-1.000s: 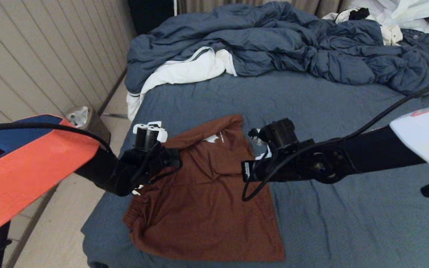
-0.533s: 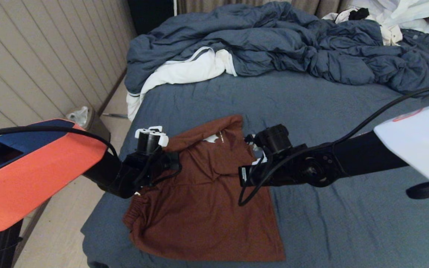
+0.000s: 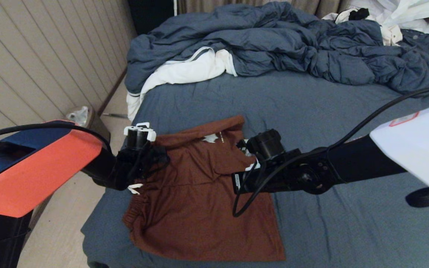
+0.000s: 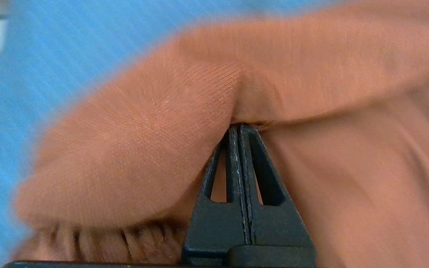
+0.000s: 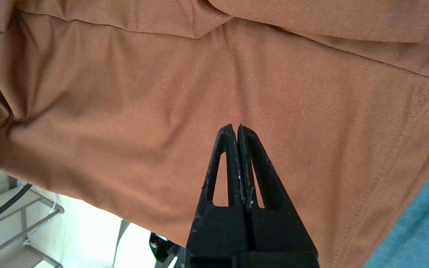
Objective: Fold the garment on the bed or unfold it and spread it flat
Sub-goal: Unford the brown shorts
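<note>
Rust-brown shorts (image 3: 203, 201) lie on my side of the slate-blue bed (image 3: 322, 108), long axis running from the near hem at 6 o'clock to the folded-over far edge with its white logo at 12 o'clock, gathered waistband toward 8 o'clock. My left gripper (image 4: 238, 128) sits at the shorts' 10 o'clock corner, fingers pressed together with a fold of the fabric pinched at their tips. My right gripper (image 5: 237, 128) is at 2 o'clock, fingers clenched, tips against the cloth; whether any is caught I cannot tell.
</note>
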Motion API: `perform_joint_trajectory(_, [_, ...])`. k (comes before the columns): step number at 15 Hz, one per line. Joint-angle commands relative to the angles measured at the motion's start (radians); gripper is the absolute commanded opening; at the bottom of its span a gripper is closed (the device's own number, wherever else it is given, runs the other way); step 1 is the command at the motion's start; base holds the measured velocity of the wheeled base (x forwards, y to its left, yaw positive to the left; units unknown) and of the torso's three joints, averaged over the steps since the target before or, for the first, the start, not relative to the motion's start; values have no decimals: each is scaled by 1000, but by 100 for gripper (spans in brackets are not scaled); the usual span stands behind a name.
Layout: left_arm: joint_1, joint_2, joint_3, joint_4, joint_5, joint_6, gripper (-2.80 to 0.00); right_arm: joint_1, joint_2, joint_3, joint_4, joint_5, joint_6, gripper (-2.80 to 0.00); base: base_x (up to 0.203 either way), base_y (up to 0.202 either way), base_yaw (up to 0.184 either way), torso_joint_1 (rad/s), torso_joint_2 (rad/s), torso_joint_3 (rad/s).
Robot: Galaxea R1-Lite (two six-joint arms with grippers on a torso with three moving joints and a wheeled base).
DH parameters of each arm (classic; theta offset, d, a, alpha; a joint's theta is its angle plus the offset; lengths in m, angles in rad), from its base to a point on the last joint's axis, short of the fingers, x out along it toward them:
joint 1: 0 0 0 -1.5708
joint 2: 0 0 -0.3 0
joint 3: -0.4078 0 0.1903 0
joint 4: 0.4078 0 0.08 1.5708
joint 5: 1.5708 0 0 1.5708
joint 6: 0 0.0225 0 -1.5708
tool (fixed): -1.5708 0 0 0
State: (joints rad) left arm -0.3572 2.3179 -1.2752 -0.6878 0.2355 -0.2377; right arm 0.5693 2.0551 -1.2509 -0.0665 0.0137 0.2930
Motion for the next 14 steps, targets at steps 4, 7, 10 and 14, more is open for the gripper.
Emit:
perform_joint_trajectory(4, [111,108,-323,39,87,-10,-280,9,-3,2,-4,-23,14,-280,0,0,0,0,0,0])
perform_joint_trajectory(7, [132,122,-483,88,170,-36,-280,11,2,4,-4,-24,15,-280,0,0,0,0,0,0])
perform_joint_trajectory(10, [133,169,-576,106,214,-39,-280,17,2,4,-6,-33,18,-280,0,0,0,0,0,0])
perform_joint_trajectory(14, [124,155,-487,99,215,-32,-280,17,7,2,-6,-37,17,-280,0,0,0,0,0,0])
